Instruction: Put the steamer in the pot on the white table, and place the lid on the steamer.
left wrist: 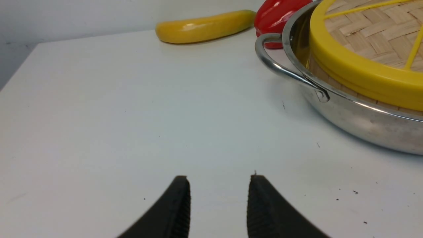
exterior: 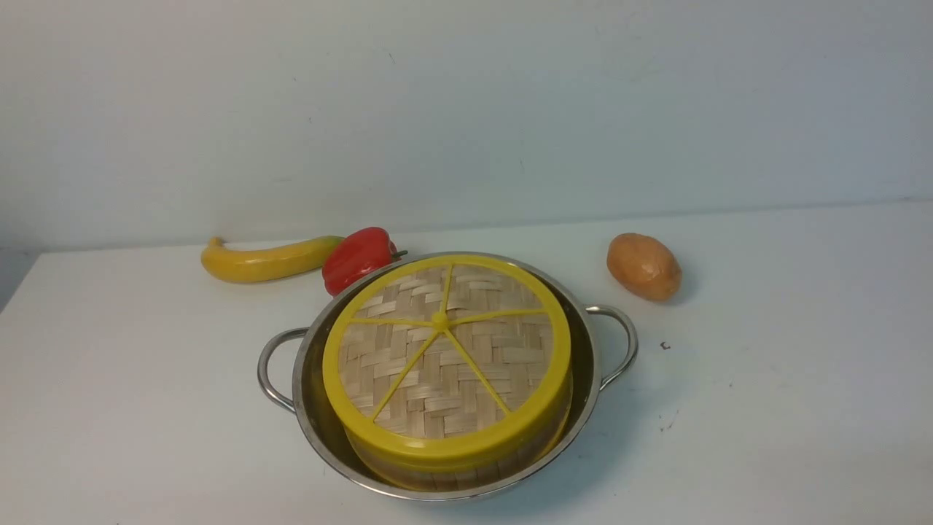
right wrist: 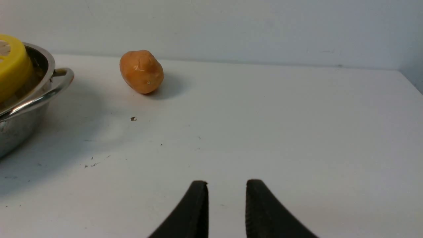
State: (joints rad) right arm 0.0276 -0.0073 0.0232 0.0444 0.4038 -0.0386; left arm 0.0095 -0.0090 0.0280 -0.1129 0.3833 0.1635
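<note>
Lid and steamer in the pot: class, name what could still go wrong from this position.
1. The lid appears tilted on the steamer, lower at the near side; a nudge might slide it off.
2. The steamer sits off-centre, close to the pot wall nearest the camera, so it may rest unevenly.
3. The red pepper touches or nearly touches the pot; shifting the pot could roll it.

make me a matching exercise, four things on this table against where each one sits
Things:
1. woven bamboo lid with yellow rim
2. shiny steel pot with loop handles
3. yellow banana
4. brown potato

Places:
A. on the table's left, tip by the red pepper
B. alone, beyond the pot's right handle
C. on top of the basket
D. on the white table, holding the basket

Pairs: 1-C, 2-D, 3-A, 4-B
</note>
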